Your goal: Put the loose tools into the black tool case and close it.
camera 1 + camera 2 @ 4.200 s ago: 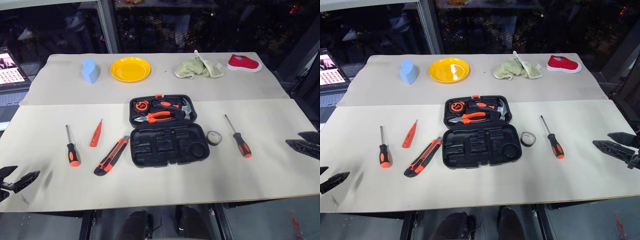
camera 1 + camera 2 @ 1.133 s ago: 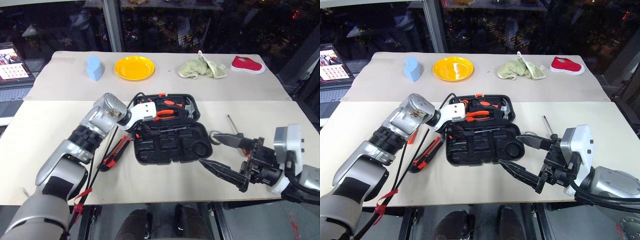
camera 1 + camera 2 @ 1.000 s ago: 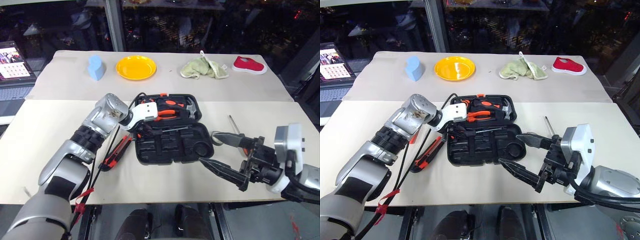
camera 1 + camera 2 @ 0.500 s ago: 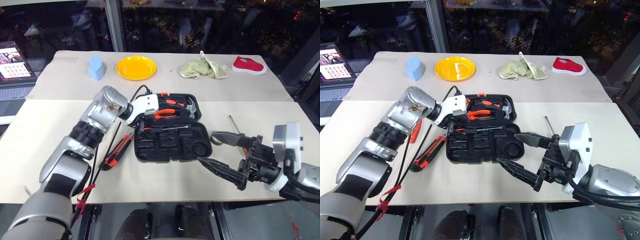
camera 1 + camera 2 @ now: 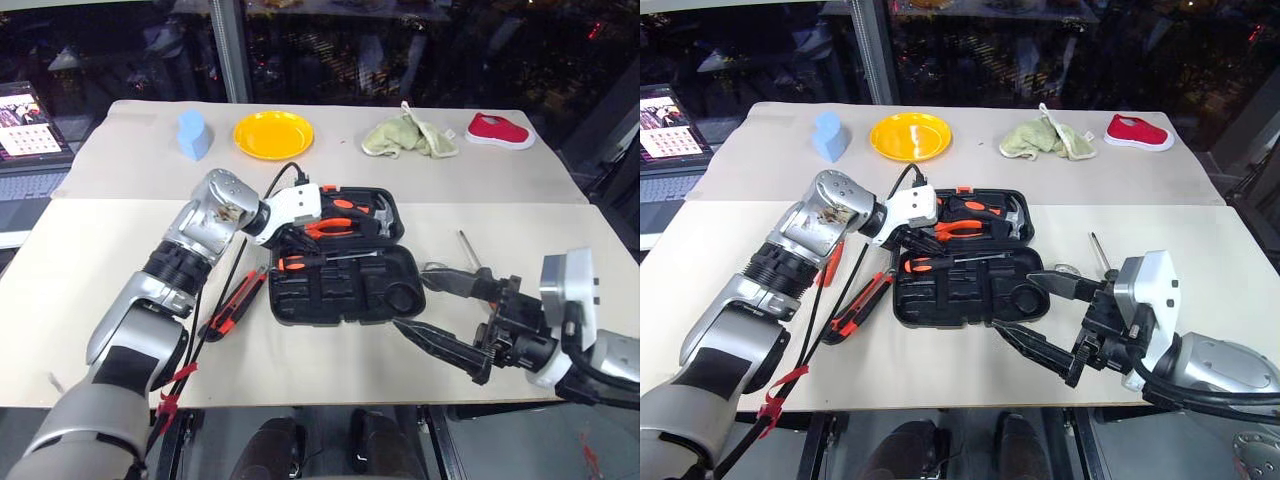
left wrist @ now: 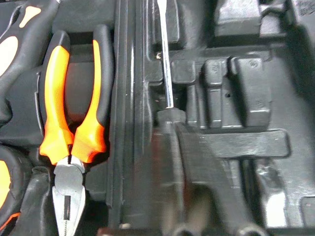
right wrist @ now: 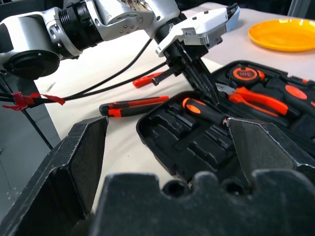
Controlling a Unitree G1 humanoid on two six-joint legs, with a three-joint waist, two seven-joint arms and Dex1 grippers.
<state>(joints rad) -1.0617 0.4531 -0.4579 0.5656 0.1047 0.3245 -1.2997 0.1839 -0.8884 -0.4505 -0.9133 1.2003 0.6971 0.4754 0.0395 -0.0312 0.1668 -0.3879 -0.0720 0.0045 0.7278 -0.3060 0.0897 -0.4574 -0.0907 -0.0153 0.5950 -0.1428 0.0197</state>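
Now left hand (image 7: 209,93) (fingers together), over case (image 5: 345,290), right hand (image 5: 440,312) agape

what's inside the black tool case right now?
Far half of the black tool case: orange-handled pliers, a hammer and a tape measure, partly hidden by the left gripper. Near half: one screwdriver along the hinge edge; the other recesses look empty.

Left arm (image 5: 160,285) built of ribbed silver and black segments, black cables trailed beside it with red ties, white housing behind the left gripper (image 7: 204,86), slim black fingers, right gripper (image 5: 450,315) backed by a white block with screws
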